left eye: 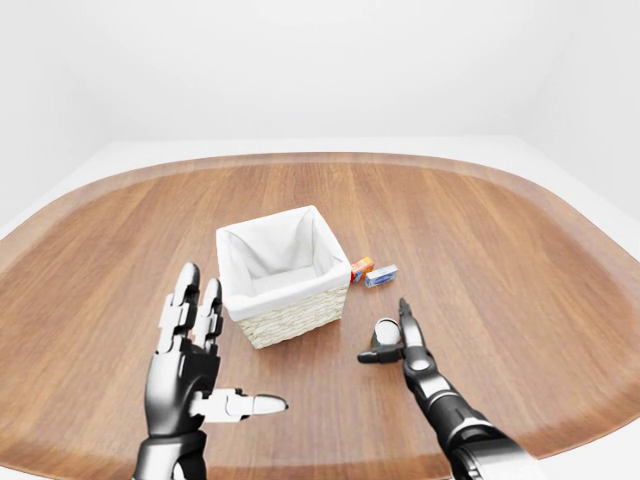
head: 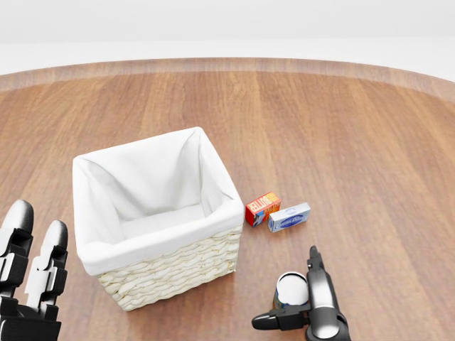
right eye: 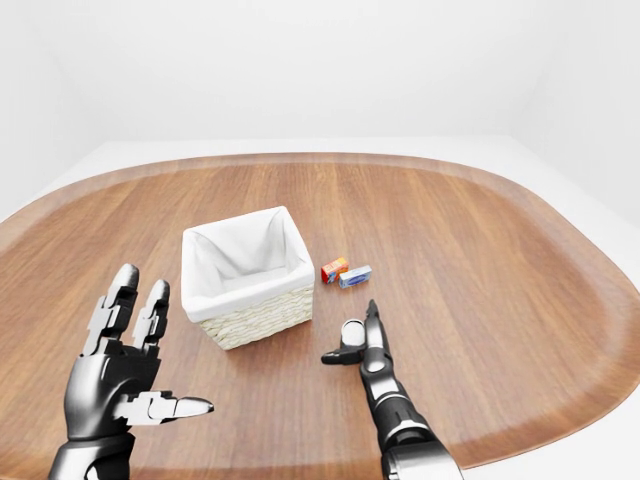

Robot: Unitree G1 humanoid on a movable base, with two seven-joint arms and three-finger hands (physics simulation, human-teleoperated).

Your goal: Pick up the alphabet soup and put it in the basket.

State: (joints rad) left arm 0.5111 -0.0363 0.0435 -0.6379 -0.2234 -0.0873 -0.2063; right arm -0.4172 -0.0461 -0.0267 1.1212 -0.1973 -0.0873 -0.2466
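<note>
Now the alphabet soup (head: pixel 292 288) is standing upright on the counter (head: pixel 355 142), long axis vertical, lid facing up, at the head view's lower middle, right of the basket (head: pixel 170 270). Right hand (head: pixel 302 302) is spreading open beside it, seemingly touching. Left hand (left eye: pixel 190 365) is hanging open.

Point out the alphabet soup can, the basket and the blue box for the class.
alphabet soup can (head: pixel 292 290), head view, its pale top.
basket (head: pixel 174 270), head view, its woven wall.
blue box (head: pixel 289 217), head view, its top face.
</note>
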